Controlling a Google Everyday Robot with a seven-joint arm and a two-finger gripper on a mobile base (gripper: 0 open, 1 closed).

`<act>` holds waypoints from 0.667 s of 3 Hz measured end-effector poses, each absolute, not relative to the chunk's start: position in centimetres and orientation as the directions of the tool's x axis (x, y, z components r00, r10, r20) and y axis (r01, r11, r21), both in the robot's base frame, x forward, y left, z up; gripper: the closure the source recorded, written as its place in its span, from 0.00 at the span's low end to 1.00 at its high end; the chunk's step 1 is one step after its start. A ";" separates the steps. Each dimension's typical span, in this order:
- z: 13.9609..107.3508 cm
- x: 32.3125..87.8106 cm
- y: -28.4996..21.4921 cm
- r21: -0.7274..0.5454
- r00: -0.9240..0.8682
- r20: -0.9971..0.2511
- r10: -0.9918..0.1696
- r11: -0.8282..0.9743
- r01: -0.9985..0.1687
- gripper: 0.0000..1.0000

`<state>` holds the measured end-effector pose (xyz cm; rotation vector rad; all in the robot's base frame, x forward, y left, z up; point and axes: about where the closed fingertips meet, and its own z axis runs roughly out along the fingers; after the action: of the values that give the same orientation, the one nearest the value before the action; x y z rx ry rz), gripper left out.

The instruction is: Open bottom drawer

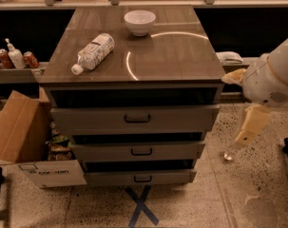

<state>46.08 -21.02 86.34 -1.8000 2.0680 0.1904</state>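
Blue tape X (141, 207) on the floor lies just in front of the bottom drawer (110, 177), the lowest, narrowest front of the wood-look unit, with an open cardboard box (20, 137) beside its left end. Above sit the middle drawer (100, 152) and top drawer (86, 119); the claw (245, 129) hangs right of the unit, apart from it, fully open. On the bench (181, 56), a plastic water bottle (92, 52) lies on its side, a white bowl (139, 22) behind.
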 end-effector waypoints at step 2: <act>75.4 46.9 -20.1 -0.051 -0.022 -0.504 -0.863 0.055 -0.997 0.00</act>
<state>46.91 -20.14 75.38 -1.8608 1.9387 0.4506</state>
